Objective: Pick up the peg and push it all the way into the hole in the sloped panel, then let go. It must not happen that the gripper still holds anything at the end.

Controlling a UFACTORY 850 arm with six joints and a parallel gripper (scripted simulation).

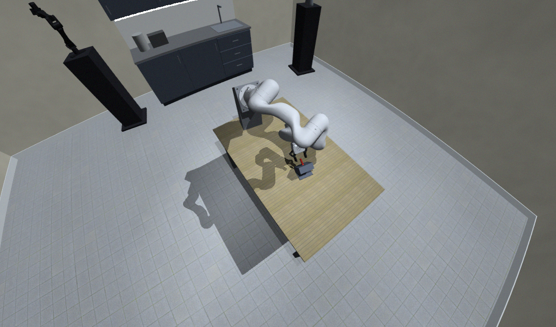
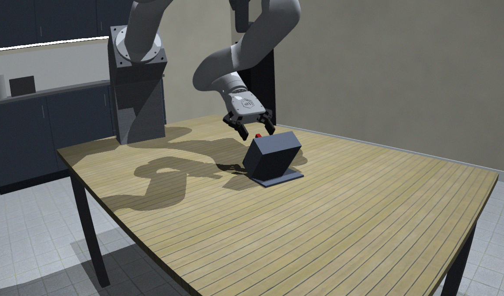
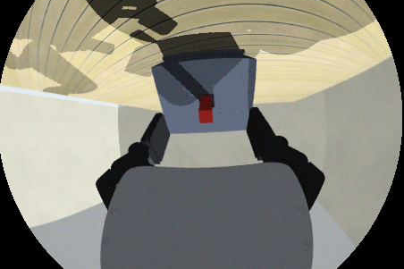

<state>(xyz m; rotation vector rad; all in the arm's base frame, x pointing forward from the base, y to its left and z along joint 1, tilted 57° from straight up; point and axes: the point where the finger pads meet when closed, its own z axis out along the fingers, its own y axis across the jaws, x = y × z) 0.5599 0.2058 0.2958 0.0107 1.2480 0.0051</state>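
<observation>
Sloped panel [image 1: 305,167] [image 2: 270,158] [image 3: 223,117]: red peg [image 1: 301,161] [image 2: 258,136] [image 3: 206,115] protruding from its face; my hand [image 1: 300,158] [image 2: 258,136] [image 3: 206,121] hovering before it, fingers wide, holding nothing. Releasing seemingly done; seating depth needing checking, perhaps pushing.

The panel [image 1: 305,168] [image 2: 270,158] [image 3: 188,117], my landmark, is slate blue, darker on its shaded side. The peg [image 1: 301,161] [image 2: 258,136] [image 3: 206,115] at its face is red, deeper red where shaded. Beneath the panel, the table [image 1: 336,194] [image 2: 283,220] [image 3: 277,81] is tan with thin dark stripes. Near the panel, my gripper [image 1: 300,158] [image 2: 258,135] [image 3: 206,121] has black fingers and, in the exterior view, a pale grey body with a dark hexagonal emblem. Well apart from the panel, the floor [image 1: 129,251] [image 2: 36,227] is pale grey with a tile grid.
</observation>
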